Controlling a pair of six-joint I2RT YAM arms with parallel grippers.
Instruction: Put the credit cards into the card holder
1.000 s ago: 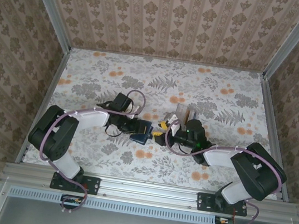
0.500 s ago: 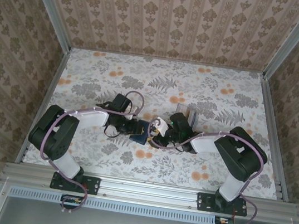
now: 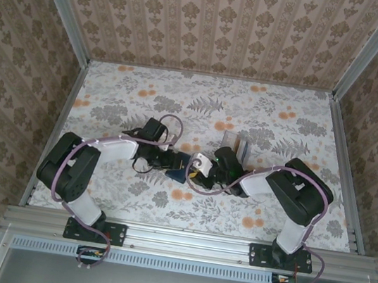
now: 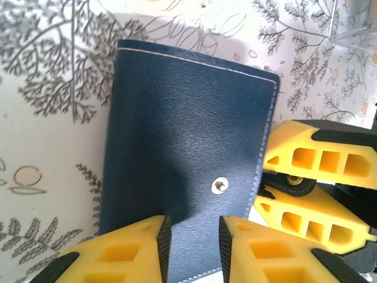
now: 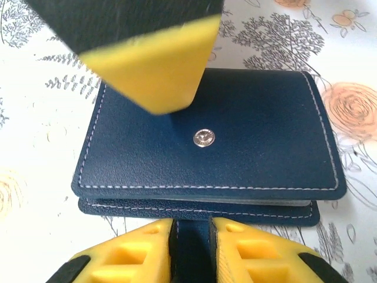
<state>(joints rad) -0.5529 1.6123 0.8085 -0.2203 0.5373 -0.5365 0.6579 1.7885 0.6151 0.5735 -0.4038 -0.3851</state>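
The card holder (image 4: pixel 188 130) is a dark navy wallet with a small metal snap, lying flat on the floral table (image 3: pixel 283 127); it also shows in the top view (image 3: pixel 180 168) and the right wrist view (image 5: pixel 259 124). My left gripper (image 4: pixel 192 247) is open, its fingers spread over the holder's near edge, and one finger (image 5: pixel 150 65) rests on the cover. My right gripper (image 5: pixel 191 250) is shut on the holder's navy clasp strap at its long edge, as the left wrist view (image 4: pixel 293 180) also shows. A small orange-tan rectangle (image 3: pixel 221 126), perhaps a card, stands in the rack.
A clear slotted rack (image 3: pixel 235 147) stands just behind my right arm, and its corner (image 4: pixel 353 23) shows in the left wrist view. Patterned walls and metal rails (image 3: pixel 342 164) enclose the table. Both arms crowd the middle near the front.
My right gripper has come down to the card holder and closed on its strap. The left gripper and the holder have hardly moved.
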